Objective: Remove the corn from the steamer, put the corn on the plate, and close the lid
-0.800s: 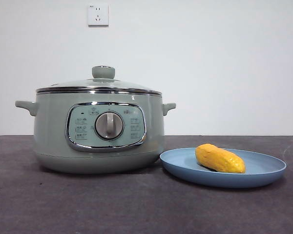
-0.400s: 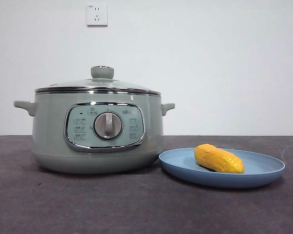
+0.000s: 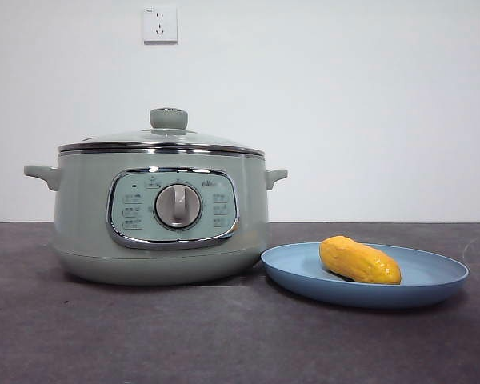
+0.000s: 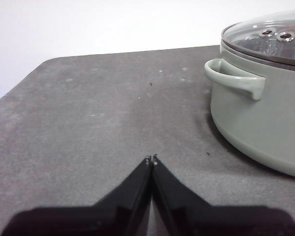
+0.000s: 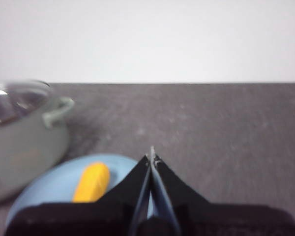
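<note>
The steamer [image 3: 160, 220] stands on the dark grey table [image 3: 144, 336] with its chrome-framed control panel and central dial [image 3: 178, 206] facing the front camera, and the lid [image 3: 162, 141] sits flat and closed on its rim, the pale green knob [image 3: 169, 118] upright at the top. At about three o'clock from the pot, just beside its base and seemingly not quite touching it, lies the plate [image 3: 432, 288]. The corn [image 3: 360, 260] rests on the plate a little left of its middle, lying on its side with one tapered end toward the pot and the other toward the plate's far right rim. No arm shows in the front view. In the left wrist view the left gripper [image 4: 151, 159] hangs over bare tabletop with its two black jaws pressed together tip to tip, holding nothing; the steamer's side handle [image 4: 234, 78] and the glass lid with its two small steam vents lie at roughly two o'clock from the tips, well apart from them. In the right wrist view, which is somewhat blurred, the right gripper [image 5: 152, 156] likewise has its jaws closed on nothing, tips appearing at the right edge of the plate [image 5: 44, 189], with the corn [image 5: 92, 182] at about eight o'clock from the tips and the steamer [image 5: 24, 137] at about ten o'clock. A white wall socket [image 3: 160, 25] is mounted on the wall above the pot.
</note>
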